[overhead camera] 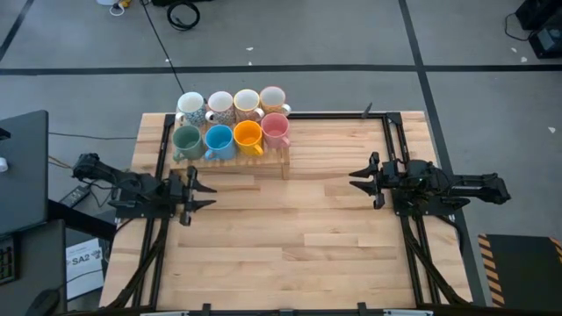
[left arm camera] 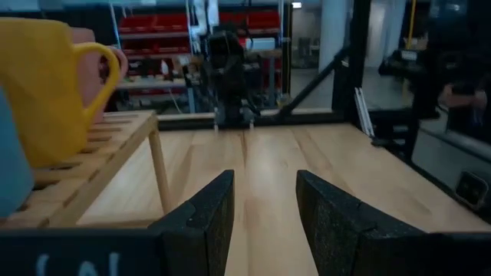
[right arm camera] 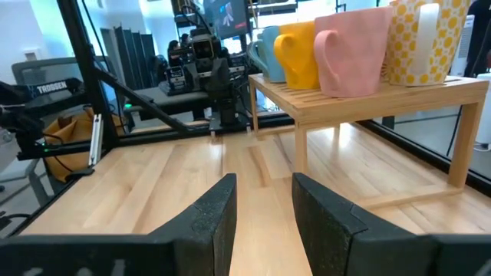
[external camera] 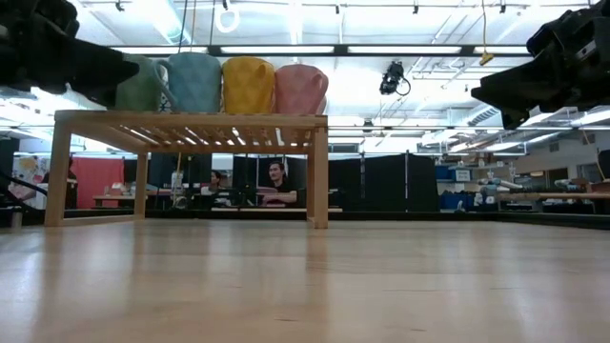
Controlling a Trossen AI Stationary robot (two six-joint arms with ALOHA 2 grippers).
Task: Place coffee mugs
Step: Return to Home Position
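Since all eight coffee mugs (overhead camera: 233,123) sit on the wooden rack (overhead camera: 272,161) at eleven o'clock, placing looks finished.
Left gripper (overhead camera: 206,194) at nine, right gripper (overhead camera: 356,182) at three: both empty, fingers apart.

Eight mugs, all upright, mouths up, on top of the wooden rack (overhead camera: 255,160), two rows of four, packed side by side
Front row, from the rack's left end in the high view: green mug (overhead camera: 186,140), blue mug (overhead camera: 218,140), orange mug (overhead camera: 248,135), pink mug (overhead camera: 276,129)
Back row, same order: speckled white mug (overhead camera: 190,105), patterned mug (overhead camera: 219,107), pale mug (overhead camera: 247,104), yellow-dotted white mug (overhead camera: 273,98)
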